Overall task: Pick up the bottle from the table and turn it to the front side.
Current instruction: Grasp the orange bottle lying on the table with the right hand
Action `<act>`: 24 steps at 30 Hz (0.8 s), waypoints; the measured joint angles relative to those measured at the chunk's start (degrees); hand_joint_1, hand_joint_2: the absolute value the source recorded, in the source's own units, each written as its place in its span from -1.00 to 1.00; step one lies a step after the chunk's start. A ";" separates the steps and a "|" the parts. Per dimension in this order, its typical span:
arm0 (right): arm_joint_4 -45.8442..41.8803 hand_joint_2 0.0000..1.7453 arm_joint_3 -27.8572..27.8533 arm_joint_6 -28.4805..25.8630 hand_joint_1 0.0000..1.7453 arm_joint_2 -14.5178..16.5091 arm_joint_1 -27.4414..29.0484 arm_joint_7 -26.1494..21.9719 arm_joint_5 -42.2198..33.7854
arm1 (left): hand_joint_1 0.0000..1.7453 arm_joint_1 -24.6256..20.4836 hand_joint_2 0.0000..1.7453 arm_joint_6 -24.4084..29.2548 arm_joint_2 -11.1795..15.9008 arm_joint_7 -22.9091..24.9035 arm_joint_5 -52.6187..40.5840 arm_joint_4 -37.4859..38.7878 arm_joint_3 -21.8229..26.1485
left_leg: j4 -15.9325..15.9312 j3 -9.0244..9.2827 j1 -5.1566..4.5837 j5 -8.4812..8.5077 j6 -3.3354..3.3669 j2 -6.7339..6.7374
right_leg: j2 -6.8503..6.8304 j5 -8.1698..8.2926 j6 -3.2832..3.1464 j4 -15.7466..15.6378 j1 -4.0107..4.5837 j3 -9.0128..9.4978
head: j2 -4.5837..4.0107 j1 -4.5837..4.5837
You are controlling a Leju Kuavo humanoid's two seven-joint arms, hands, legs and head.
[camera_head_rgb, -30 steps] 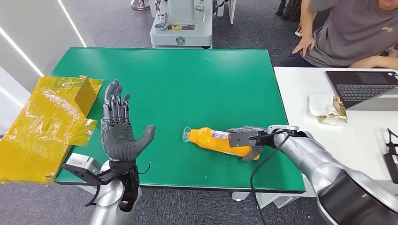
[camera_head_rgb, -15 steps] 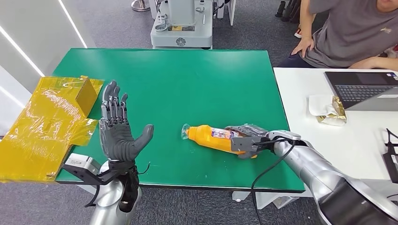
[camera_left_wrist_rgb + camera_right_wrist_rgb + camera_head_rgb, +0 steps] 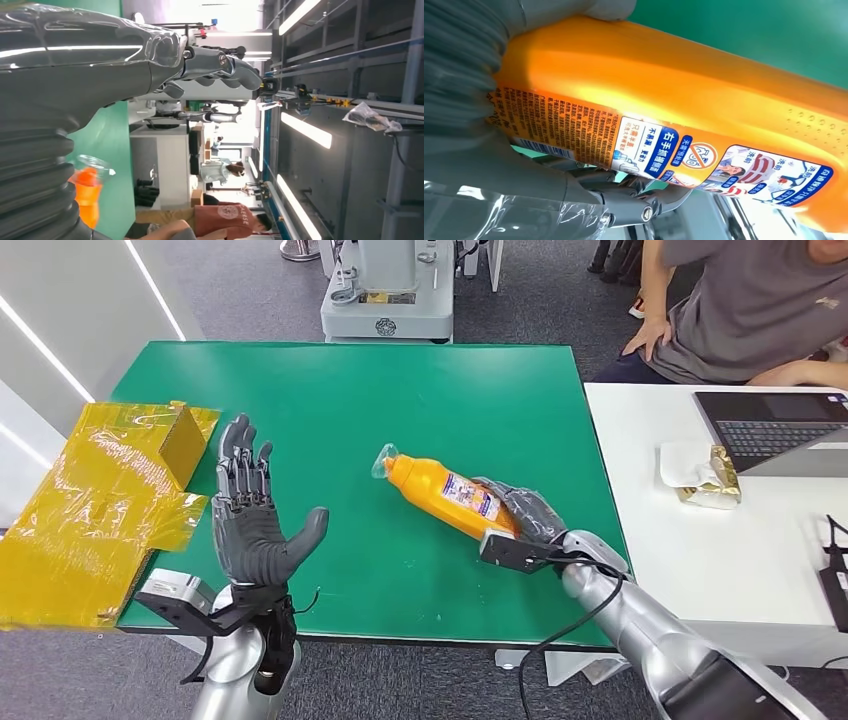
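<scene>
The left hand (image 3: 252, 530) stands upright over the near left part of the green table (image 3: 400, 390), palm toward the middle, fingers spread and holding nothing. To its right, the right hand (image 3: 525, 515) grips the lower body of the orange bottle (image 3: 445, 490), which tilts with its clear-capped neck pointing away and to the left, over the table's middle. The right wrist view shows its printed label (image 3: 704, 160) facing the camera, with dark fingers (image 3: 634, 197) wrapped under the body. On the table's left end lies a yellow-taped cardboard piece with a small yellow box (image 3: 183, 440) on it. On the white table (image 3: 650, 540) to the right sit a laptop (image 3: 780, 430) and a foil packet (image 3: 710, 480). Beyond it a person (image 3: 750, 310) sits, and a grey machine base (image 3: 385, 300) stands past the far edge.
</scene>
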 joint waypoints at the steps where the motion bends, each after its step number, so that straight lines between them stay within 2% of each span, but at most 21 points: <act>1: -0.96 1.00 -1.24 -1.15 1.00 0.19 0.61 -0.43 0.08 | -1.00 -0.02 1.00 0.12 0.03 0.00 -0.45 0.02 -0.01 | 0.00 -0.01 0.00 0.00 0.00 0.00 | 0.00 0.00 0.00 0.00 0.00 -0.01 | 0.00 -0.01; 7: -11.11 1.00 -10.33 -10.17 1.00 0.85 6.20 -1.99 -1.28 | -1.00 -1.92 1.00 0.64 0.53 0.00 -3.18 0.72 -0.05 | 0.00 -0.07 -0.01 0.00 0.00 -0.07 | -0.09 -0.01 0.02 -0.01 -0.01 -0.03 | 0.00 0.01; 12: -21.25 1.00 -14.69 -16.10 1.00 1.17 10.58 -2.08 -2.78 | -1.00 -5.85 1.00 3.50 1.05 0.00 -6.71 5.23 -0.05 | 0.01 -0.06 -0.01 0.01 0.00 -0.05 | -0.07 -0.01 0.02 0.00 -0.01 -0.04 | 0.00 0.01; 17: -28.46 1.00 -15.93 -20.91 1.00 1.33 12.91 -2.09 -3.58 | -1.00 -8.83 1.00 5.16 1.11 0.00 -7.15 10.24 -0.05 | 0.01 -0.06 -0.01 0.01 0.00 -0.04 | -0.05 -0.01 0.01 0.01 -0.01 -0.05 | 0.00 0.01; 20: -31.56 1.00 -15.31 -23.46 1.00 1.74 13.26 -2.09 -3.95 | -1.00 -10.99 1.00 3.29 0.61 0.01 -6.11 13.25 -0.10 | 0.01 -0.06 -0.01 0.01 -0.01 -0.03 | -0.03 -0.01 0.01 0.01 -0.01 -0.07 | 0.00 0.01; 24: -33.08 1.00 -13.09 -24.05 1.00 2.89 13.16 -2.09 -4.39 | -1.00 -14.54 1.00 -0.08 -0.56 0.22 -5.90 18.10 -0.94 | 0.01 -0.07 -0.01 0.01 -0.01 -0.04 | -0.04 -0.01 0.01 0.01 -0.01 -0.07 | 0.00 0.01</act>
